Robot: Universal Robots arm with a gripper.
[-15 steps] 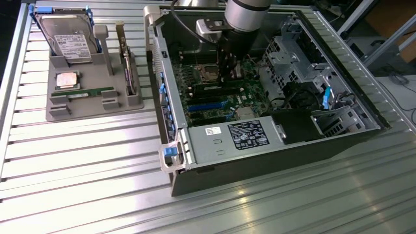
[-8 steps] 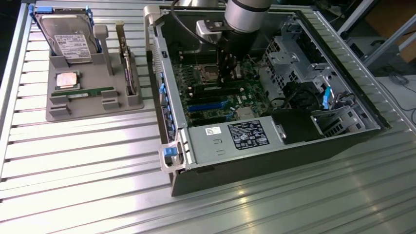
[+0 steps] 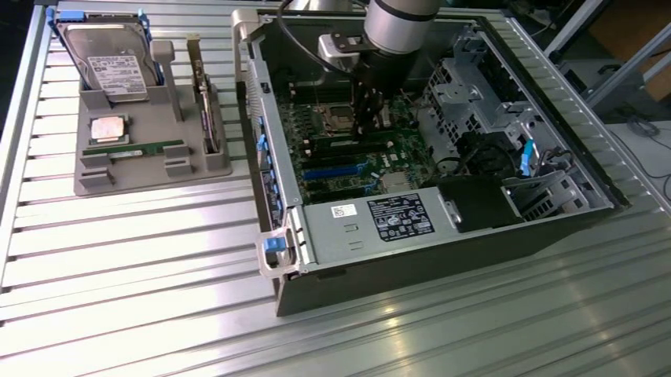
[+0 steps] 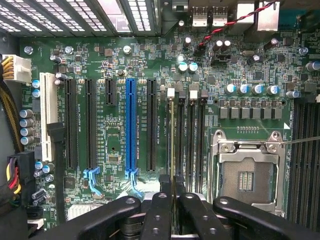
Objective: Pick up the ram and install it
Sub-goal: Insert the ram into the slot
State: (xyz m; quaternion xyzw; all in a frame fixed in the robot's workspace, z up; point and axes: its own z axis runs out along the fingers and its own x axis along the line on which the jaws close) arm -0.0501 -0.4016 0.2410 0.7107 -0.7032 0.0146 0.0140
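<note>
Table: ribbed metal top (image 3: 137, 314), carried two things.
Computer case (image 3: 419, 267): lay on its side on the table, its open side facing up.
Grey tray (image 3: 94, 184): sat on the table just beside the computer case, on the exterior view's left.

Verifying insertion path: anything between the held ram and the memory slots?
Nothing visible. The gripper is shut on the ram, held edge-on in line with the memory slots beside the CPU socket; the slots look empty and uncovered.

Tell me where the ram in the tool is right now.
In the wrist view the ram stands edge-on in the shut tool, at the black memory slots beside the empty processor socket, inside the computer case.
</note>
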